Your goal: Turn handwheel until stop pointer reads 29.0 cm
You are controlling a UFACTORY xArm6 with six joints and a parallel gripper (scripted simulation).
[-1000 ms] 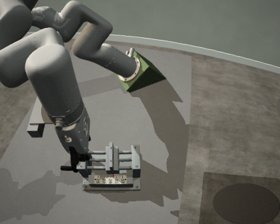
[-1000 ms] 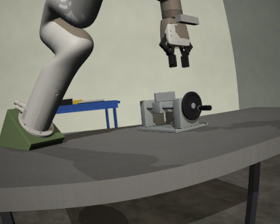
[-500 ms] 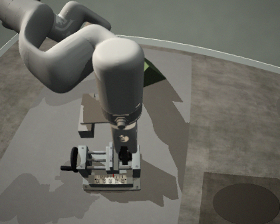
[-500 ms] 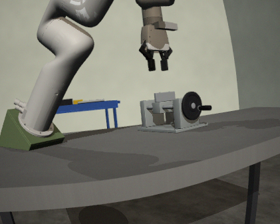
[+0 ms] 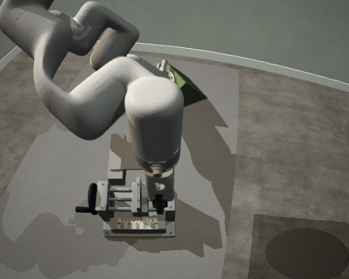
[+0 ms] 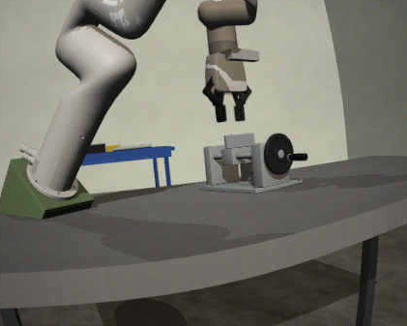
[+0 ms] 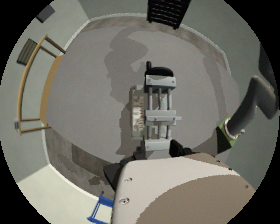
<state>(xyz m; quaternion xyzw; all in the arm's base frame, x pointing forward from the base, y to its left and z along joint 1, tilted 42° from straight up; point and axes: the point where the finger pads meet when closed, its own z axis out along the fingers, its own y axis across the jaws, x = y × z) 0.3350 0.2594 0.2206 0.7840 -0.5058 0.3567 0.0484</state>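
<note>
Gripper [image 5: 159,204] [image 6: 230,113] [image 7: 157,147] points straight down above the handwheel rig [image 5: 108,234] [image 6: 258,190] [image 7: 160,145], fingers partly open, holding nothing.

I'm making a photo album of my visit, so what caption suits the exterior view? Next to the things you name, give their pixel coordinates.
Above a grey bench device, a robot's gripper [image 6: 230,114] hangs with fingers partly open, away from the black handwheel [image 6: 278,154].

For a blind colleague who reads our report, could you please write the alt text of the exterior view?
A robot gripper, pointing down with its fingers part open and nothing between them, hangs above a grey vise-like fixture on a table. The fixture's black handwheel faces right, its handle untouched; the arm's green base stands at left.
</note>
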